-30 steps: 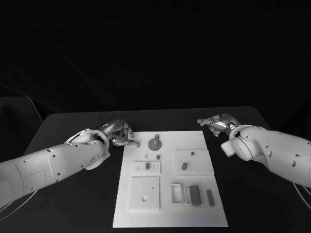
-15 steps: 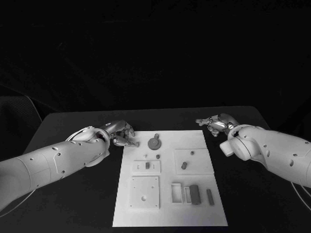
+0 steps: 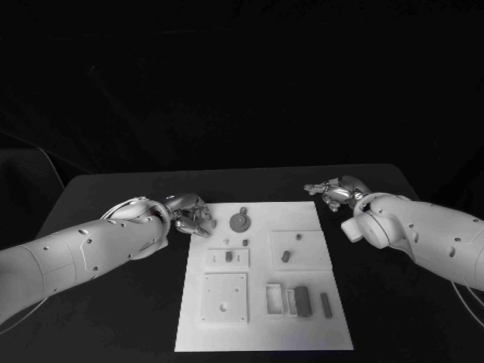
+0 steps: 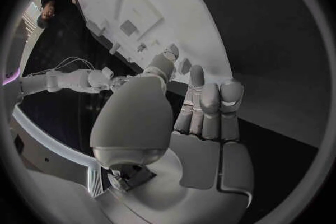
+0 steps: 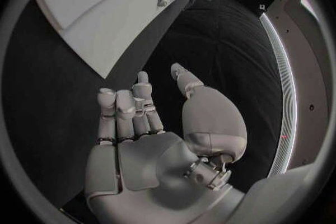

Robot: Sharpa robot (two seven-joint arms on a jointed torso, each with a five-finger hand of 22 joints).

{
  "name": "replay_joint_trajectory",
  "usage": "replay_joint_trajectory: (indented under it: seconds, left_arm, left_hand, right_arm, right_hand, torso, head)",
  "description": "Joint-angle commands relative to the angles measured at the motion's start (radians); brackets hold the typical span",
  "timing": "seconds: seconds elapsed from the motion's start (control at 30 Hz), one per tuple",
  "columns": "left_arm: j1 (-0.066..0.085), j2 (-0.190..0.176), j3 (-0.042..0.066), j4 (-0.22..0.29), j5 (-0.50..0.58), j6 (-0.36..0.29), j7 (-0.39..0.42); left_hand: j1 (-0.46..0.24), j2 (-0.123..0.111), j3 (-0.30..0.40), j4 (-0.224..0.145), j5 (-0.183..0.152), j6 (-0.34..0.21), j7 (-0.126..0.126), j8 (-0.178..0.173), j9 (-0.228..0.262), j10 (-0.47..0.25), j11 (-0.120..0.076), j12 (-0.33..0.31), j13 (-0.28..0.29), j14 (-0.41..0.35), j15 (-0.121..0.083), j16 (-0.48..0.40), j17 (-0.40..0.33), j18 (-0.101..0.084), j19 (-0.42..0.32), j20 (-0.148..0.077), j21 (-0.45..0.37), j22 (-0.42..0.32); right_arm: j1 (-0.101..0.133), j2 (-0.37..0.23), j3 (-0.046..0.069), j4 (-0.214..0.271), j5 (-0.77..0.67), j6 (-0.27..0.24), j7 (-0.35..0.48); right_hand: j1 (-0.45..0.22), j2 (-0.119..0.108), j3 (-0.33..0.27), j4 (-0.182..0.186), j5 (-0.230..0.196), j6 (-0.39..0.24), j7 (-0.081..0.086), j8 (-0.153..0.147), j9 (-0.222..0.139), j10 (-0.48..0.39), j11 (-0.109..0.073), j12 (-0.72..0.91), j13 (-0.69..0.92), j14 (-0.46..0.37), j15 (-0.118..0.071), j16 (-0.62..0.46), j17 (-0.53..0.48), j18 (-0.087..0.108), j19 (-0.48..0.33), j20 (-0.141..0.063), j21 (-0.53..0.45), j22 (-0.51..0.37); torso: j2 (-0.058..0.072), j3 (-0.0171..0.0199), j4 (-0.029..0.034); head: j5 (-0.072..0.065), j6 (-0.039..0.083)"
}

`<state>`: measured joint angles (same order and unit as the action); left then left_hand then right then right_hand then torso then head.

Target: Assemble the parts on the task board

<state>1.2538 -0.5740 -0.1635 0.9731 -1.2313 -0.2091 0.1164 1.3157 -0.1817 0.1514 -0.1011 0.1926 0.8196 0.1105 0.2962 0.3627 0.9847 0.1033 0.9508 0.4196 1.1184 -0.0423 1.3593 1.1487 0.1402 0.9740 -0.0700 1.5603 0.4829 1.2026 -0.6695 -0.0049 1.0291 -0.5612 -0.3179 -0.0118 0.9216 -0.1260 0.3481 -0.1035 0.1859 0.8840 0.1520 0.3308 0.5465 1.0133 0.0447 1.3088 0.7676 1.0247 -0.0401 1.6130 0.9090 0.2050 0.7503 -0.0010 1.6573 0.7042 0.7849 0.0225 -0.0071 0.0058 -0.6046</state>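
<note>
Approach step, nothing picked: left hand empty, fingers apart, at task board far-left corner beside the gear; right hand empty, fingers apart, off far-right corner; next looks like a pinch of the small peg left of the gear.

Black table: a matt, dark surface lying beneath both the left hand and the right hand, and extending outward past each of them to its edges. Dark backdrop: unlit and featureless, rising beyond the table's far edge, well behind both hands.
</note>
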Motion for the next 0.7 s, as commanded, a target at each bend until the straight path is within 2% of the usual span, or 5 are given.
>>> replay_joint_trajectory:
  seconds: [0.03,0.13,0.33,0.47,0.7]
  left_arm:
    - [0.001,0.008,0.001,0.002,-0.009,0.034,0.001]
    - [0.001,0.015,0.001,0.001,-0.008,0.013,0.003]
    - [0.001,0.026,0.001,-0.01,0.0,-0.01,0.002]
    - [0.0,0.031,0.001,-0.015,0.002,-0.022,-0.001]
    - [0.0,0.04,0.0,-0.029,0.002,-0.037,-0.005]
  left_hand:
    - [0.005,0.005,-0.004,0.0,-0.004,0.002,0.006,0.008,0.002,0.013,0.0,0.009,0.003,0.007,0.005,0.009,0.003,0.03,0.007,-0.002,0.008,0.002]
    - [0.016,0.018,0.008,0.004,0.0,0.014,0.013,0.018,0.007,0.022,-0.005,0.021,0.009,0.011,0.002,0.021,0.008,0.031,0.015,-0.005,0.016,0.005]
    - [0.019,0.023,0.015,0.007,0.001,0.012,0.016,0.018,0.007,0.028,-0.007,0.027,0.011,0.013,0.001,0.026,0.01,0.032,0.019,-0.006,0.019,0.006]
    - [0.02,0.025,0.02,0.011,0.002,0.008,0.019,0.017,0.006,0.034,-0.009,0.032,0.014,0.016,0.0,0.03,0.011,0.032,0.023,-0.007,0.023,0.007]
    - [0.02,0.028,0.024,0.013,0.002,0.005,0.022,0.017,0.006,0.038,-0.01,0.035,0.015,0.018,-0.001,0.033,0.012,0.033,0.026,-0.007,0.025,0.008]
  right_arm:
    - [-0.001,0.002,0.0,0.001,-0.006,0.016,0.003]
    - [-0.001,0.004,0.0,0.001,-0.006,0.016,0.003]
    - [-0.001,0.004,0.0,0.001,-0.006,0.017,0.002]
    - [-0.001,0.003,0.0,0.002,-0.006,0.017,0.002]
    - [-0.001,0.004,0.0,0.002,-0.006,0.019,0.001]
  right_hand:
    - [0.003,0.011,-0.003,-0.002,0.001,0.002,0.007,0.002,0.0,0.006,-0.005,-0.003,-0.001,0.001,-0.009,-0.006,-0.001,0.023,0.006,-0.001,0.138,0.001]
    - [0.003,0.011,-0.003,-0.001,0.001,0.002,0.007,0.002,0.0,0.006,-0.005,-0.003,-0.001,0.001,-0.009,-0.006,-0.001,0.023,0.006,-0.001,0.138,0.001]
    - [0.002,0.011,-0.003,-0.001,0.001,0.002,0.007,0.002,0.0,0.006,-0.005,-0.003,-0.001,0.001,-0.009,-0.006,-0.001,0.023,0.006,-0.001,0.138,0.001]
    - [0.002,0.012,-0.003,-0.001,0.001,0.002,0.007,0.002,0.0,0.006,-0.005,-0.003,-0.001,0.001,-0.009,-0.006,-0.001,0.023,0.006,-0.001,0.138,0.001]
    - [0.002,0.012,-0.003,-0.001,0.001,0.001,0.007,0.002,0.0,0.006,-0.005,-0.003,-0.002,0.001,-0.009,-0.007,-0.001,0.023,0.006,-0.001,0.138,0.001]
  torso:
    - [0.0,0.0001,0.002]
    - [0.0,-0.0001,0.0012]
    - [0.001,0.0,-0.0012]
    - [0.001,0.0015,-0.0012]
    - [0.0,0.0016,0.0002]
  head:
    - [0.001,0.001]
    - [0.002,0.002]
    - [0.002,0.0]
    - [0.0,0.0]
    - [-0.001,0.002]
